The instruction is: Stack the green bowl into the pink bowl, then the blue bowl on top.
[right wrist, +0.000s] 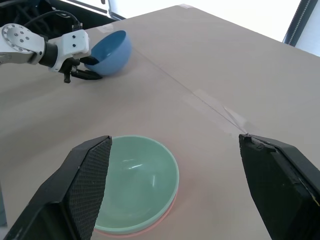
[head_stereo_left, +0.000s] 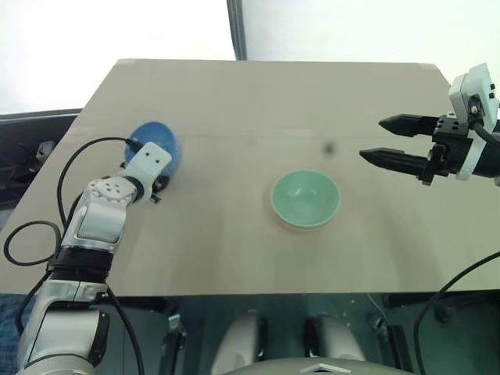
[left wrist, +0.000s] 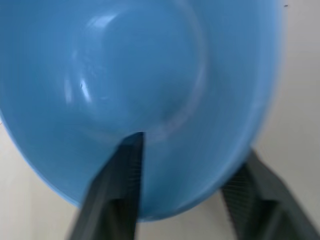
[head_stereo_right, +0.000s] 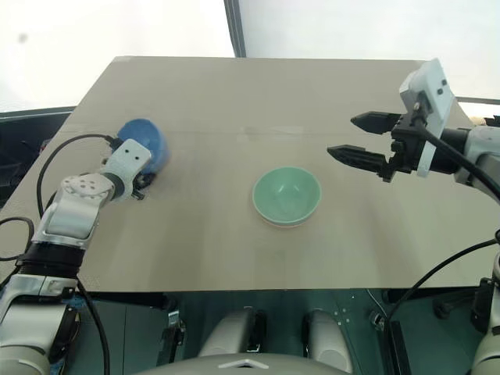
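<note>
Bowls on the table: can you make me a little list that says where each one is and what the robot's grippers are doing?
green bowl: nested in the pink bowl, mid-table
pink bowl: under the green one, a thin rim showing
blue bowl: tilted at the table's left, rim between the fingers
left gripper: closing on the blue bowl, one finger inside, one outside
right gripper: open, held above the table to the right of the stack, holding nothing
table: tan, a tape strip across it
left to do: blue bowl onto the stack

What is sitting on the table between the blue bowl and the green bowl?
Nothing: only bare table lies between the blue bowl, its rim between the left gripper's fingers, and the green bowl. Both eye views show it.
</note>
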